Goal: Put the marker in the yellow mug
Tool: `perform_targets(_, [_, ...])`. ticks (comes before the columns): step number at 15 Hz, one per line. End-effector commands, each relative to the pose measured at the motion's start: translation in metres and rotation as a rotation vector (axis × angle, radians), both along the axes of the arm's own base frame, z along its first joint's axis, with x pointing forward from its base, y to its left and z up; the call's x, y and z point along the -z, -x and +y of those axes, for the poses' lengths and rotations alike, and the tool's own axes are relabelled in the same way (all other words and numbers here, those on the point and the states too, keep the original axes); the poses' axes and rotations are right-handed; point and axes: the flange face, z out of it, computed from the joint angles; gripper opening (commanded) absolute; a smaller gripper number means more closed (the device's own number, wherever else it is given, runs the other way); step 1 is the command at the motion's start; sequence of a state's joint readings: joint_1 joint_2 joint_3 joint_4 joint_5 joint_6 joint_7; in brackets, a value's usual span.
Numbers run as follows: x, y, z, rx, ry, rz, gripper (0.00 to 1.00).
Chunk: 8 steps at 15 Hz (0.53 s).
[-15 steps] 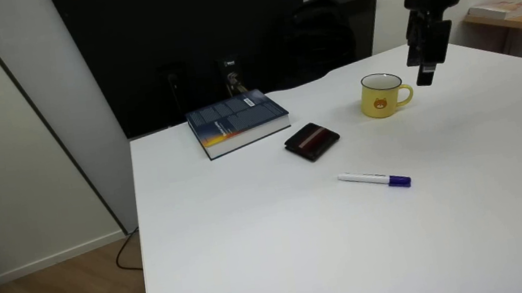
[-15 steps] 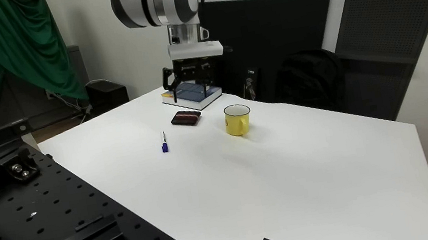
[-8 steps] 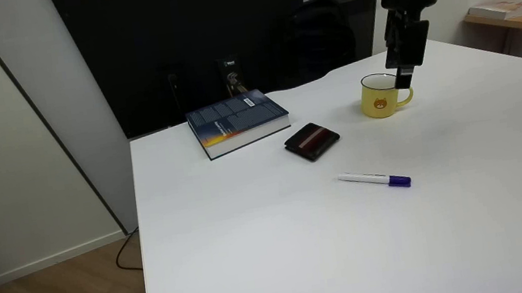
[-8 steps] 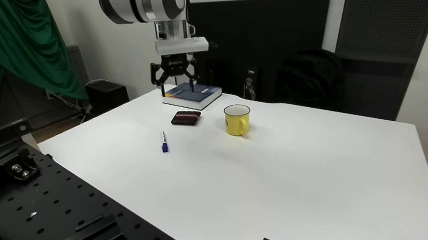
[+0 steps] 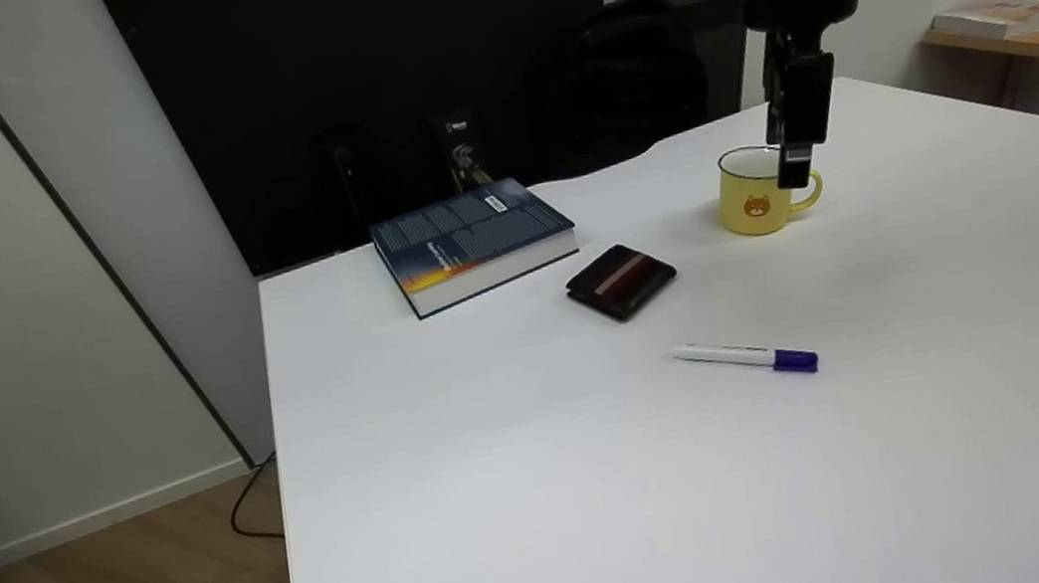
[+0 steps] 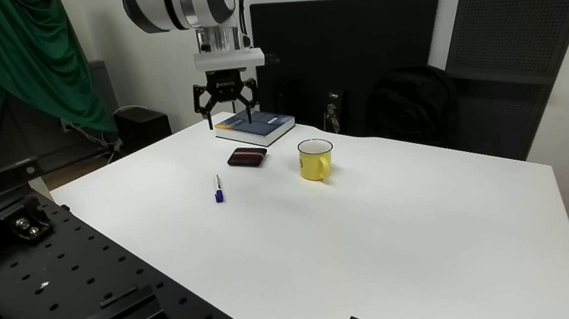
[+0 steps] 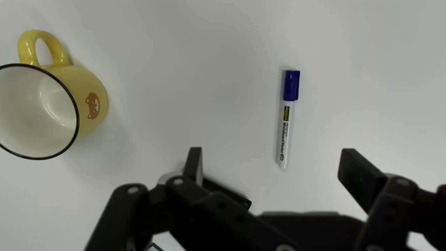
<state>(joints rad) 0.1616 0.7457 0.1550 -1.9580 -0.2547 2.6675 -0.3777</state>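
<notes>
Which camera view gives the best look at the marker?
The wrist view: the marker is large and unblocked, its label partly readable. Both exterior views show it smaller, the label too tiny to read; in an exterior view it looks shortened, its cap toward the camera.

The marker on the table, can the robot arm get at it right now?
Probably yes: the jaws hang open, nothing lies on the marker, and the yellow mug and wallet sit apart from it.

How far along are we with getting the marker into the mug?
Done: nothing yet; the marker lies on the table, apart from the upright mug. In hand: the gripper hovers open above the table, holding nothing. Left: grasp the marker, lift it, release it into the mug.
</notes>
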Motion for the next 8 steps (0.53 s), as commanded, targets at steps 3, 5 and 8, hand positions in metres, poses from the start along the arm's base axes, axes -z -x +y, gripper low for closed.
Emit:
perform_targets(3, [0.0004,-0.0011,-0.0024,0.002,0.0,0.001,1.0])
perform_targets(5, [0.0005,-0.0011,-0.0024,0.002,0.0,0.001,1.0])
perform_targets(8, [0.0038,-0.0071,-0.004,0.023,0.037,-0.012,1.0])
